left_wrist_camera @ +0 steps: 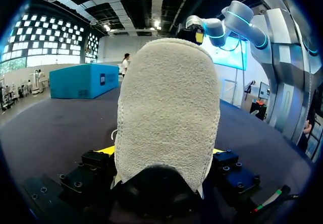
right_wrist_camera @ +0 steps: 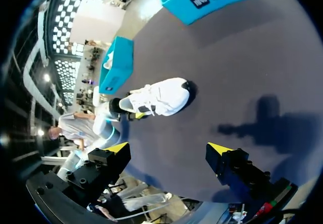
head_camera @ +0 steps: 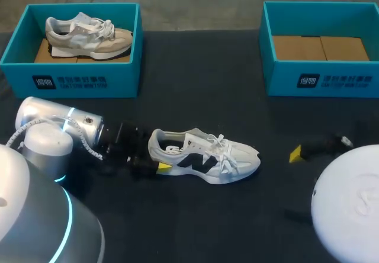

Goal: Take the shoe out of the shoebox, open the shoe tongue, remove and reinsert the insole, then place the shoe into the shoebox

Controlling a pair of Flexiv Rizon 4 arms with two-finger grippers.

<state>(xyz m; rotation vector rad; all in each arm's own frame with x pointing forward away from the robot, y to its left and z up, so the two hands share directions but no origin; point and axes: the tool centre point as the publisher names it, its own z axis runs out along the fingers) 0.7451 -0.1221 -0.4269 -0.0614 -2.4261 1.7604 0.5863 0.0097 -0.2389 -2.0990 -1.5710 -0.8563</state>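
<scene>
Head view first: the white shoe lies on its sole in the middle of the dark table, out of either box, toe pointing toward the right arm's side and laces loose over the tongue. The left arm comes in low from the left, and its jaws sit right at the heel. One yellow fingertip shows against the near side of the heel.

Over to the left wrist view, and the shoe's fuzzy heel fills the space ahead. It stands between the two fingers with a sliver of yellow tip hugging each flank. The left jaws are closed onto the heel from both sides.

Back on the head view, the right arm hangs at the near right corner, its yellow tip well apart from the shoe's toe. From the right wrist view the right jaws are spread wide with nothing between the fingers, only bare table below, and the shoe lies well ahead of them.

At the far left stands a teal shoebox holding a beige shoe. At the far right a second teal shoebox shows only its brown cardboard floor.
</scene>
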